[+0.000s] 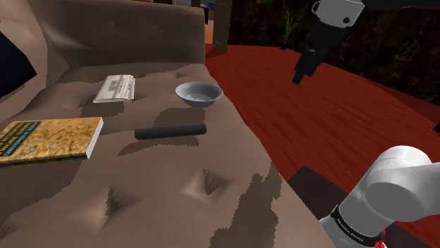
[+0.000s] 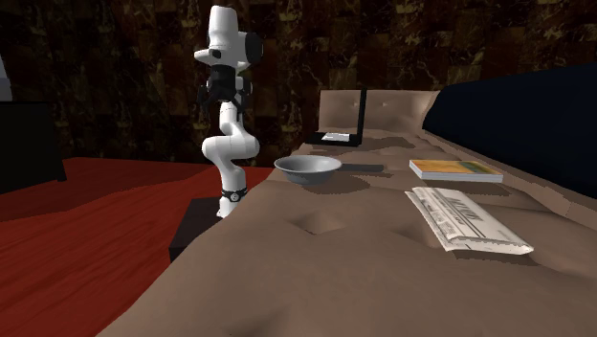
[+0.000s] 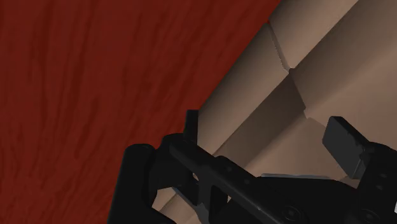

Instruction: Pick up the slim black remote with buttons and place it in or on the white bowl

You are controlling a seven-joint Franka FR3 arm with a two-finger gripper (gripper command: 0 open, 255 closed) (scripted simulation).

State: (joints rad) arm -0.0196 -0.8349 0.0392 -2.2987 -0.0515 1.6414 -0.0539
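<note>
The brown sofa carries everything, and the pale grey bowl sits upright and empty near its front edge, beside the red wooden floor. The white arm rises from its dark stand on the floor, off the sofa on the bowl's open side. A yellow-covered book lies flat well apart from the bowl, deeper in on the seat. A folded newspaper lies nearer the backrest, at about the bowl's level in the shoulder view. The slim black remote lies flat on the cushion just short of the bowl on the stand's side, near but not touching it. The black fingers hang high above the floor, away from the bowl and off the sofa; in the wrist view they stand wide apart with nothing between them, over the sofa's edge.
</note>
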